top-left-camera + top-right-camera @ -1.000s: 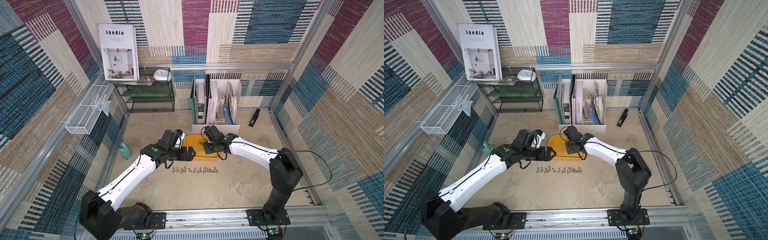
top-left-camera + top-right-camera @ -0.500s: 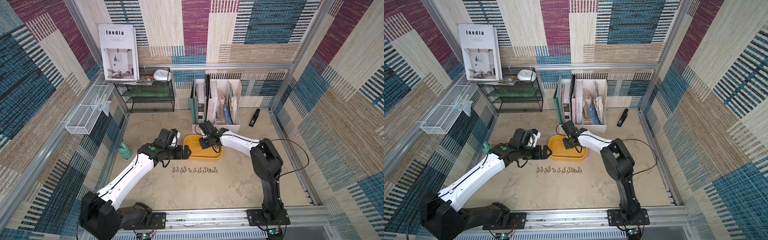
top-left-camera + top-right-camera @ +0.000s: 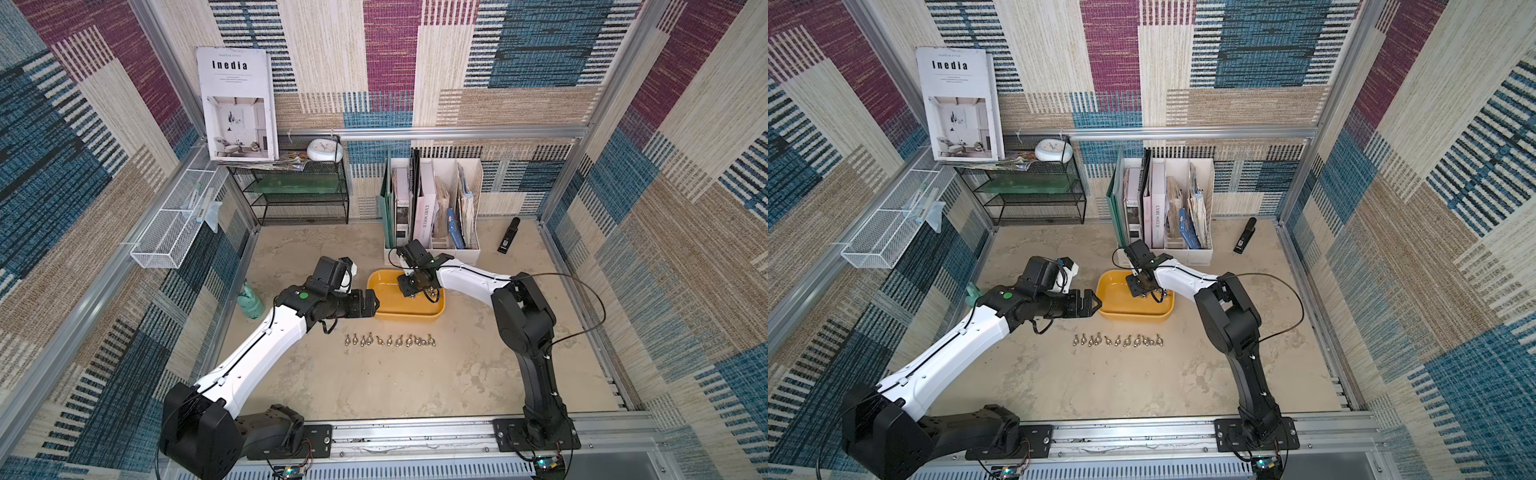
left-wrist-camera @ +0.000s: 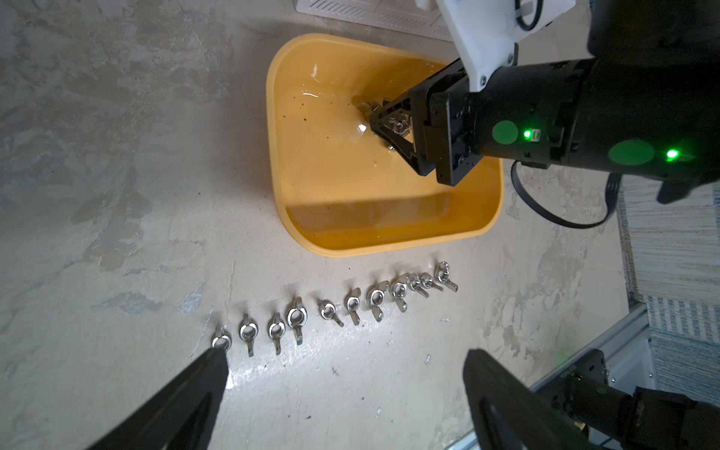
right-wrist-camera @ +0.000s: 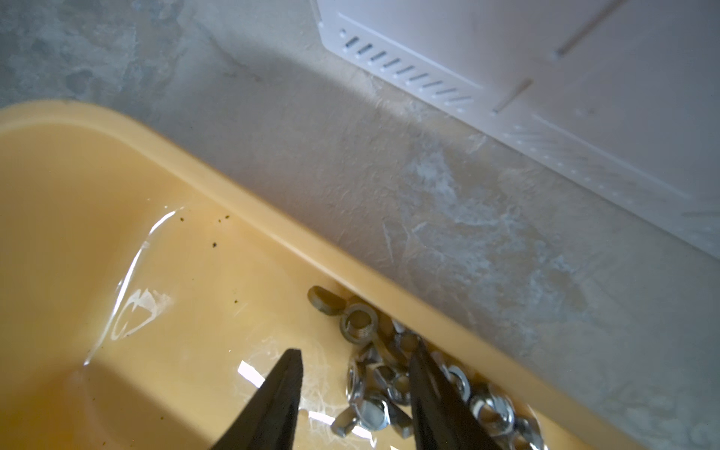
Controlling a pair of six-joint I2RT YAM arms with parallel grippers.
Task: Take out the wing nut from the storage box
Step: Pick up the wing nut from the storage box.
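Observation:
The yellow storage box (image 3: 405, 316) (image 3: 1133, 316) (image 4: 370, 218) (image 5: 97, 187) sits mid-table in both top views. A heap of silver wing nuts (image 5: 370, 413) (image 4: 395, 124) lies against its far wall. My right gripper (image 3: 410, 289) (image 3: 1140, 291) (image 4: 376, 124) (image 5: 355, 352) reaches down into the box, its jaws partly open astride the heap and not clamping any nut. My left gripper (image 3: 369, 303) (image 3: 1091, 303) (image 4: 346, 358) hovers wide open and empty by the box's left rim. A row of several wing nuts (image 3: 388, 340) (image 3: 1117, 340) (image 4: 331, 307) lies on the table in front of the box.
Right behind the box stands a white file holder (image 3: 432, 208) with books. A black wire shelf (image 3: 303, 195) is at the back left, a white mesh basket (image 3: 174, 228) on the left wall. A green bottle (image 3: 251, 301) stands left, a black stapler (image 3: 509, 235) at the back right.
My right arm has folded its elbow in, and its gripper has shifted left and down onto the nut heap in the box. My left gripper has drawn back slightly from over the box.

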